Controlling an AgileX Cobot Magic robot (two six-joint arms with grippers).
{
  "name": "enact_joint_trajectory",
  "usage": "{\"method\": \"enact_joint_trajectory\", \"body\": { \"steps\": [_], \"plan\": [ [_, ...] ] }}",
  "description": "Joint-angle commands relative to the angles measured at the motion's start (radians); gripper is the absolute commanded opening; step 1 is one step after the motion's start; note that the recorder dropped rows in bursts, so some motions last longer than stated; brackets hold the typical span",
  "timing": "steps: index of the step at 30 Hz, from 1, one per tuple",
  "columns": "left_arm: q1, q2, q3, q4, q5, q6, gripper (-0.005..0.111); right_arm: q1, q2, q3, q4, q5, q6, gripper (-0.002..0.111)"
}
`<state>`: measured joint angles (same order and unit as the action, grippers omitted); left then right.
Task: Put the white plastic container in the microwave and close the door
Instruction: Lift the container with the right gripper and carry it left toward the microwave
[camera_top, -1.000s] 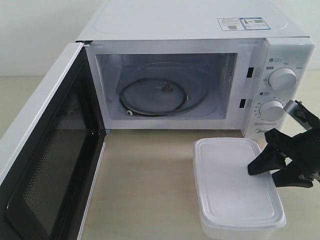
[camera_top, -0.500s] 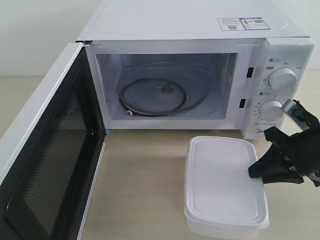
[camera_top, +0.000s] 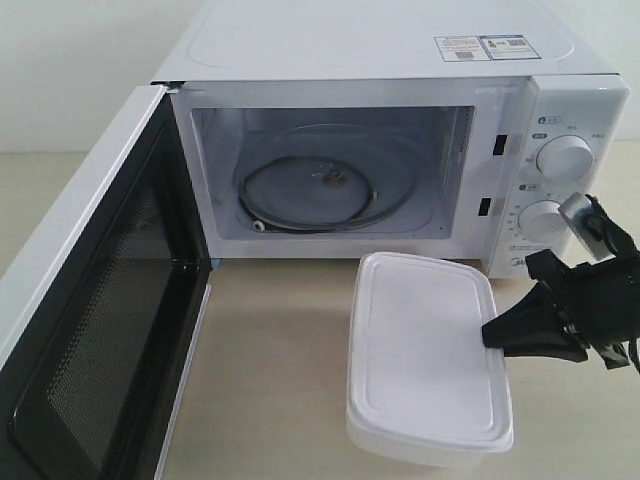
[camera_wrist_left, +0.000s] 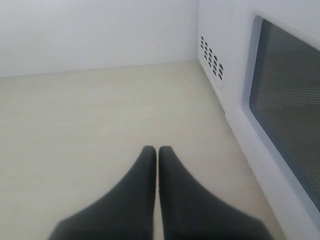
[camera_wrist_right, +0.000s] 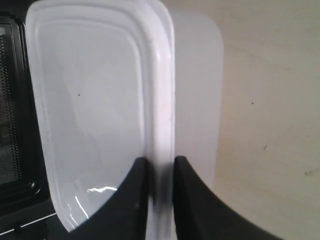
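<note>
Reaching in from the right edge of the beige counter, the black right gripper pinches the lid rim of the translucent white rectangular plastic container, just before the white boxy microwave with its mesh-faced door swung wide. Only the left wrist view shows the left gripper — fingers pressed together, beside the door.

The microwave is seen at the back of the worktop, its door swung out to the left and toward the camera. A turntable lies inside the cavity, and two dials are set one above the other at the right of the front. The container is placed just in front of the cavity, right of centre, its right rim pinched by the right tool. The left tool is held over the worktop beside the door's outer face.
</note>
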<state>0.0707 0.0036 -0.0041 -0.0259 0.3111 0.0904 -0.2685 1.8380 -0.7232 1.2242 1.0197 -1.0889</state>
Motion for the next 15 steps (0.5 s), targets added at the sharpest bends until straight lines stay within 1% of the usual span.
{"method": "enact_joint_trajectory", "body": {
  "steps": [1,6,9,12,15],
  "plan": [
    [0.005,-0.004,0.004,-0.012,-0.001,-0.008,0.004,0.005,-0.077,0.014,0.059,0.027,-0.031,0.000],
    [0.005,-0.004,0.004,-0.012,-0.001,-0.008,0.004,0.109,-0.190,0.034,0.168,0.064,-0.093,0.000],
    [0.005,-0.004,0.004,-0.012,-0.001,-0.008,0.004,0.214,-0.264,0.038,0.192,0.062,-0.099,0.000],
    [0.005,-0.004,0.004,-0.012,-0.001,-0.008,0.004,0.298,-0.333,0.054,0.225,0.024,-0.099,0.000],
    [0.005,-0.004,0.004,-0.012,-0.001,-0.008,0.004,0.355,-0.405,0.081,0.244,-0.066,-0.069,0.000]
  ]
}}
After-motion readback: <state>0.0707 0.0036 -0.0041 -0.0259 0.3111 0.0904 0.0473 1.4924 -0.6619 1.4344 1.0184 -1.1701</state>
